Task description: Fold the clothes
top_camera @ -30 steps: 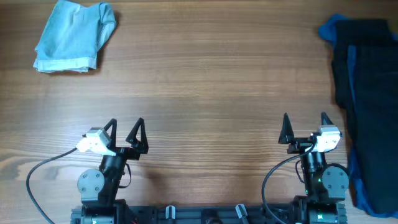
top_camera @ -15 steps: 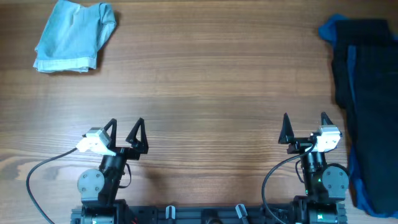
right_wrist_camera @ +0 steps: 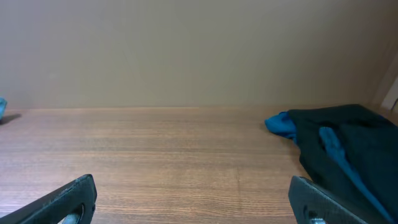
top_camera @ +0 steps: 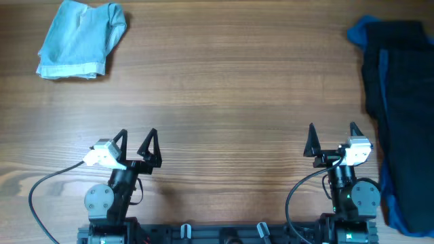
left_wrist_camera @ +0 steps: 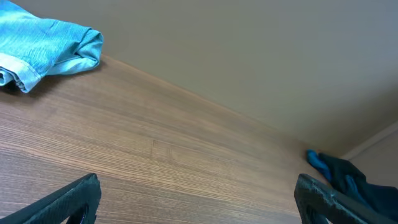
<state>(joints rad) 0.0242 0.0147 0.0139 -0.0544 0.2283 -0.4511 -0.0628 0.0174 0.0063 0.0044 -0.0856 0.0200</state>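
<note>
You have 2 end effectors parked at the near edge of the wooden worktop (top_camera: 230, 88), both released and grasping nothing. The left end effector (top_camera: 137, 133) has its fingers spread wide, tips pointing toward the far edge, bare wood between them. The right end effector (top_camera: 332, 126) stands the same way, fingers wide apart and empty. In each wrist view you see only the 2 dark fingertips at the bottom corners, with open worktop between them.

The pale blue denim garment (top_camera: 80, 39) lies bunched in the far left corner, well apart from the left end effector. Its lighter hem band runs along the side nearest you. From the left wrist view it sits at the upper left, a rumpled heap with a rounded fold on its right.

The dark navy garment (top_camera: 407, 102) lies along the right edge of the worktop, running from the far right corner down past the right arm's base. The royal blue garment (top_camera: 357, 31) pokes out at its far left corner, shows as a thin strip down the dark cloth, and appears again along the near left edge. How the 2 are layered, you cannot tell.
</note>
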